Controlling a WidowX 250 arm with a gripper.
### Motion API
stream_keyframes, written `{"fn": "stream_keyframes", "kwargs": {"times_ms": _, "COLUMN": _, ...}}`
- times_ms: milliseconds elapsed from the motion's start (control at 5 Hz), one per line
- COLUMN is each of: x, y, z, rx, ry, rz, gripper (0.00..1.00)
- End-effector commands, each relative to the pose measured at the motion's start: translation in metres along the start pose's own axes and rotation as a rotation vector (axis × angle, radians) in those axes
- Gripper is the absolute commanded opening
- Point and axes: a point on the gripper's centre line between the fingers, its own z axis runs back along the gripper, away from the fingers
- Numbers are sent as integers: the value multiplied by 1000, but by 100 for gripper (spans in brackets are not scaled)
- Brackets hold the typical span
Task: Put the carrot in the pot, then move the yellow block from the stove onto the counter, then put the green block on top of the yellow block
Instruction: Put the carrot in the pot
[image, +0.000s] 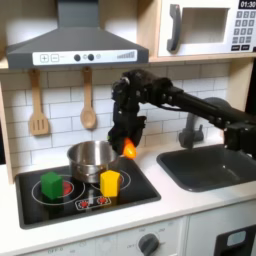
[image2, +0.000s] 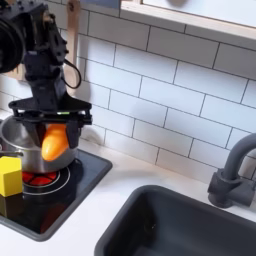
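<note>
Gripper is clamped on the carrot, fingers pressed against its upper end, carrot hanging below them. In the first exterior view the gripper holds the carrot in the air just beside the pot's right rim, above the rear of the stove. Cannot tell whether the carrot is over the pot's opening or just outside it.

Near to far in the first exterior view:
- counter along the front edge, pale, running round the stove and the sink
- yellow block on the stove near its front, beside the red-white marks
- green block on the stove, on the front burner at the first exterior view's left
- pot on the rear burner, behind and between the two blocks
- wooden spatula and spoon hanging on the tiled wall
- range hood above, microwave at upper right

In the second exterior view the yellow block sits at the left edge, pot behind it, the stove under both, dark faucet at right.
</note>
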Motion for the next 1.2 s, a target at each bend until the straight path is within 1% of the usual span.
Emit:
{"fn": "stream_keyframes", "kwargs": {"times_ms": 0, "x": 22, "y": 24, "z": -6, "rx": 10, "ry": 16, "rz": 65, "gripper": 0}}
{"fn": "stream_keyframes", "kwargs": {"times_ms": 400, "x": 36, "y": 37, "z": -7, "rx": 16, "ry": 17, "rz": 100, "gripper": 0}}
{"fn": "stream_keyframes", "kwargs": {"times_ms": 600, "x": 37, "y": 38, "z": -11, "rx": 21, "ry": 24, "rz": 100, "gripper": 0}}
{"fn": "stream_keyframes", "kwargs": {"times_ms": 800, "x": 33, "y": 34, "z": -12, "rx": 24, "ry": 26, "rz": 83, "gripper": 0}}
{"fn": "stream_keyframes", "kwargs": {"times_ms": 1000, "x": 33, "y": 37, "z": -15, "rx": 30, "ry": 27, "rz": 83, "gripper": 0}}
